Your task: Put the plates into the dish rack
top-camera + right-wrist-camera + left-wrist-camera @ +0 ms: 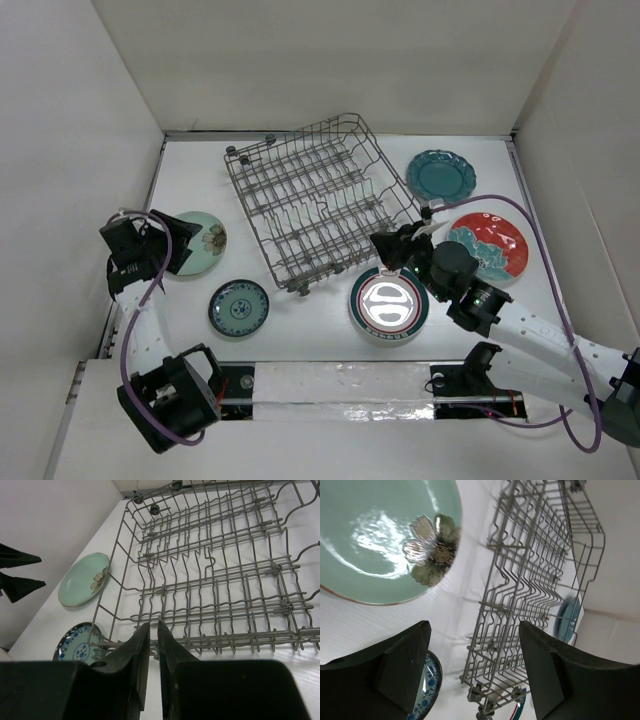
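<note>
The grey wire dish rack [318, 200] stands empty mid-table, turned at an angle. The pale green plate [205, 240] lies left of it, and my open left gripper [185, 252] hovers over its near-left edge. The small white-and-teal plate [239, 307] lies in front of the rack. The ringed plate [389, 303] lies front right. The scalloped teal plate [441, 175] and the red floral plate [492, 243] lie right of the rack. My right gripper [380, 245] is shut and empty at the rack's near right side, above the ringed plate.
White walls close in the table on the left, back and right. In the right wrist view the rack [220, 580] fills the frame beyond my shut gripper [152, 625]. In the left wrist view the green plate [370, 540] lies beside the rack [535, 580].
</note>
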{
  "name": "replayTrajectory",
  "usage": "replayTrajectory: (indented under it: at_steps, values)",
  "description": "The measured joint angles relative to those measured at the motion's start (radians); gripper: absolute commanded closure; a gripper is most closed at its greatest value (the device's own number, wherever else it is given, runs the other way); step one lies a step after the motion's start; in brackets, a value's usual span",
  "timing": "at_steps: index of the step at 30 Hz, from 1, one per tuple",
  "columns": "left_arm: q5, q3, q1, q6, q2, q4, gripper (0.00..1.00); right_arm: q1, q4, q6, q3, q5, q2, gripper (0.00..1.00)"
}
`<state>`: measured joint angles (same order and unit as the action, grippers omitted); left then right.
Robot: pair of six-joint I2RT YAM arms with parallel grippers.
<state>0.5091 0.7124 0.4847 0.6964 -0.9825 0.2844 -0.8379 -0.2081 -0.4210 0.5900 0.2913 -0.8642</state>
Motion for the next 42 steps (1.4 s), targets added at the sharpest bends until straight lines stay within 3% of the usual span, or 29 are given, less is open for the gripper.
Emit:
replayTrajectory:
  at_steps: [7,22,33,42]
  values:
    - [0.006,-0.019,0.122,0.006,-0.073,-0.014,0.32,0.001,0.006,0.0,0.0,-0.021,0.0,0.81]
    - [0.01,-0.042,0.124,0.134,-0.227,0.057,0.46,0.008,0.025,0.0,0.0,-0.041,0.027,0.8]
    - [0.011,-0.042,0.09,0.157,-0.232,0.116,0.48,0.02,0.047,0.0,0.0,-0.045,0.053,0.79]
    - [0.013,-0.033,0.087,0.146,-0.325,0.11,0.51,0.05,0.043,-0.003,0.0,-0.091,0.035,0.78]
